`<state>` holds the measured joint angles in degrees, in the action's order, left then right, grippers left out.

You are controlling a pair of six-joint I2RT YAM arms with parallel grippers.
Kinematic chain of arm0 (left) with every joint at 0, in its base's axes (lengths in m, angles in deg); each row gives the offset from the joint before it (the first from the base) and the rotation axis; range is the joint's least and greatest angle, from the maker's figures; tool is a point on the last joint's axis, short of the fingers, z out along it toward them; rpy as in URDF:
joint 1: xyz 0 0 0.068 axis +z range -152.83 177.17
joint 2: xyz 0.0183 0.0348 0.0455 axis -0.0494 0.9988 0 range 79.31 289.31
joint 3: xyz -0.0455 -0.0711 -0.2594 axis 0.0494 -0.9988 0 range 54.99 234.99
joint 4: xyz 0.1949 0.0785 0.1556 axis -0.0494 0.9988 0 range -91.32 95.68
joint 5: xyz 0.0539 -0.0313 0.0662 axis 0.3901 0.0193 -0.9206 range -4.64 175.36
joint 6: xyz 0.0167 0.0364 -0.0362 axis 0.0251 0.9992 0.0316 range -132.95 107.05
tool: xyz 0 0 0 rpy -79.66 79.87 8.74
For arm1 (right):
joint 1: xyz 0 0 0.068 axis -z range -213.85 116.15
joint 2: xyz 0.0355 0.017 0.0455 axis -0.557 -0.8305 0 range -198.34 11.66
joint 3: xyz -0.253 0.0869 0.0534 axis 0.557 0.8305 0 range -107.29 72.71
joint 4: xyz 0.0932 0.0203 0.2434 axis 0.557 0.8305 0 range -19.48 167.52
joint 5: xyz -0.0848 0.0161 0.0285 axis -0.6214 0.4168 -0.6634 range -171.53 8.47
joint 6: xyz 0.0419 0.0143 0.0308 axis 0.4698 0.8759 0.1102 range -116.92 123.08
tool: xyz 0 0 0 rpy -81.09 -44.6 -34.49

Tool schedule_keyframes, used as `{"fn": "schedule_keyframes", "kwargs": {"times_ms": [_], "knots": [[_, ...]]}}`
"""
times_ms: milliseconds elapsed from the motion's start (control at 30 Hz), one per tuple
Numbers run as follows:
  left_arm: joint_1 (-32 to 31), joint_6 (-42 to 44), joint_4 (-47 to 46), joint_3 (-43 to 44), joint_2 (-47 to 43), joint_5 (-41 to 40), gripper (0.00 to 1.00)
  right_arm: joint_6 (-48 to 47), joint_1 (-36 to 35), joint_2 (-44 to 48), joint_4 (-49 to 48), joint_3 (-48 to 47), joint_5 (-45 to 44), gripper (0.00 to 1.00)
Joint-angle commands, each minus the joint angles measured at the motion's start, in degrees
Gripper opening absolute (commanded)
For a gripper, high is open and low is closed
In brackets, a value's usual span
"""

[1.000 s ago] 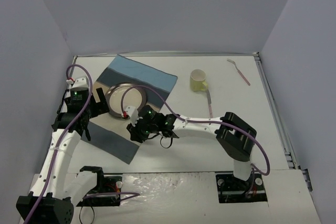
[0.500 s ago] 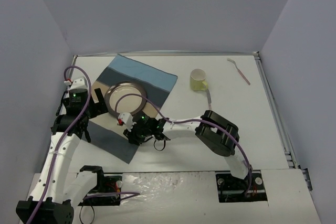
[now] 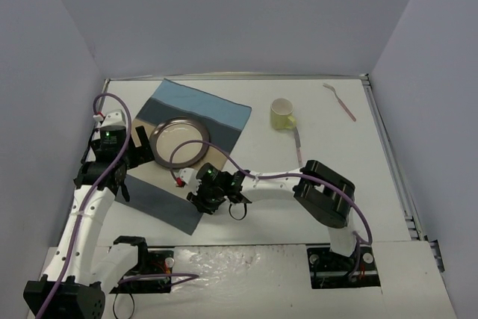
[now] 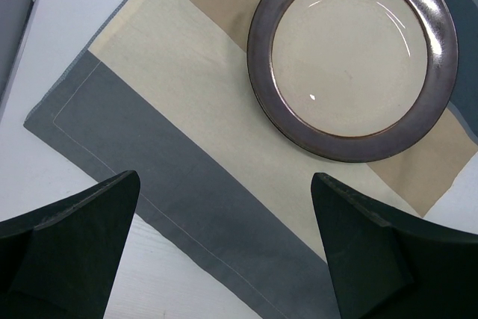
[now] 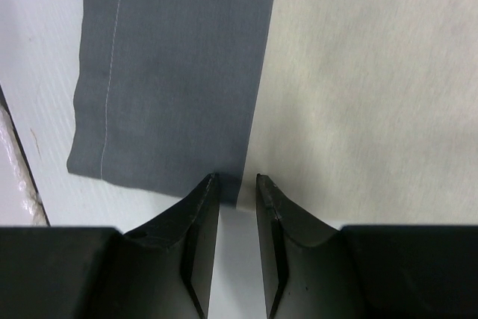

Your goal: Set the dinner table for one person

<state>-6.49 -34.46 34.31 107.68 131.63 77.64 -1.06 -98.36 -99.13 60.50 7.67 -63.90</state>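
Tabletop lies beneath both tools | right tool part open at placemat's near edge | left tool spread wide above placemat

I count 1 dinner table.

Items counted on it:
- Placemat: 1, striped.
- Plate: 1, cream with a dark rim.
- Mug: 1, yellow.
- Slim utensils: 2, namely 1 far utensil and 1 near utensil. Both are too small for me to tell their type.

That gives 5 loose items of 4 kinds.

My own hardware:
- Arms: 2.
- Grippers: 2, namely my left gripper and my right gripper.
- Fingers: 2 per gripper, 4 in total.
- Purple cables: 2, 1 per arm.
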Motion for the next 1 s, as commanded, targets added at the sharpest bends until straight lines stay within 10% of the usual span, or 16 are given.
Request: {"fn": "schedule_keyframes", "kwargs": {"times_ms": [0,533,967], "knots": [[0.41,0.88,-2.35,1.72,-0.16,-0.17,0.97,1.11,1.24,5.48,8.08,1.11,-2.19,0.24],[-3.08,-0.96,-2.18,9.48,7.21,6.2,0.97,10.19,31.83,30.11,8.26,6.08,-14.25,0.67],[-9.52,1.29,-5.76,15.32,18.43,6.67,0.97,13.09,48.45,25.48,8.17,0.94,-15.08,0.71]]}}
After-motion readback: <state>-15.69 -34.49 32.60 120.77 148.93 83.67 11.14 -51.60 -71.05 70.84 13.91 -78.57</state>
